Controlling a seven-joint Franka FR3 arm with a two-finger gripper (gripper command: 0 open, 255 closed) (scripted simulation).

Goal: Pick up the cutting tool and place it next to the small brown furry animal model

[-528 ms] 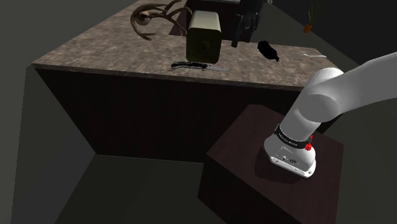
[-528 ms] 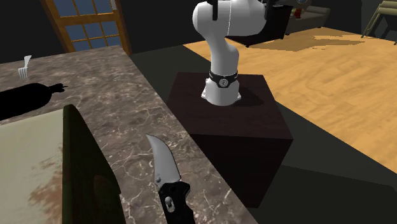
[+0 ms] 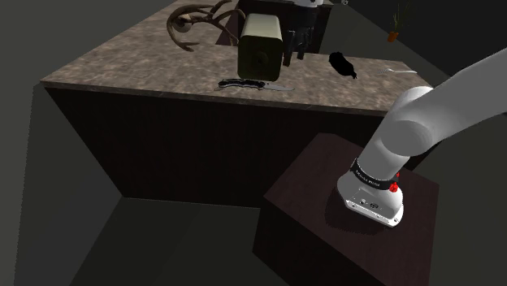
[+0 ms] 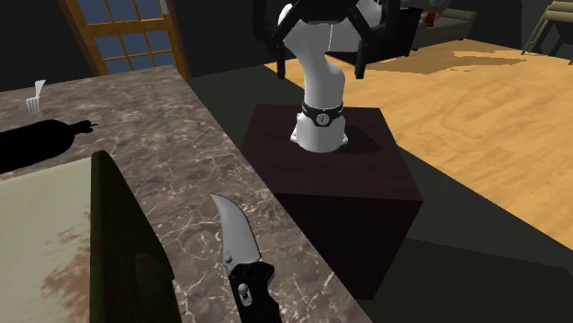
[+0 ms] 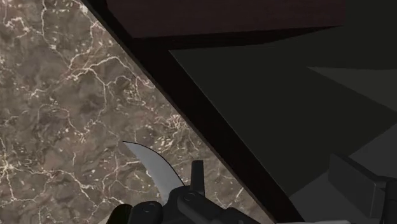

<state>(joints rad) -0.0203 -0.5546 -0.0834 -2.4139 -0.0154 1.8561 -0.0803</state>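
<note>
Where the brown marbled counter (image 3: pixel 146 49) runs along its edge nearest the stand (image 3: pixel 325 203), a folding knife (image 3: pixel 253 83) lies flat. It has a black handle and a curved silver blade, and it lies along that edge. A dark band round the arm's base (image 4: pixel 321 114) carries marks too small to read. Just behind the knife stands a tall olive box (image 3: pixel 260 45) with a pale top. The black gripper (image 4: pixel 318 55) hangs above the counter, its fingers spread apart and holding nothing. Farther along the counter lie a black shape (image 3: pixel 343 63), too dark to identify, and a pale fork (image 3: pixel 398 71) near the end. Brown antler-like curves (image 3: pixel 191 20) sit toward the far corner. Beyond the stand is a wooden floor (image 4: pixel 477 119).
</note>
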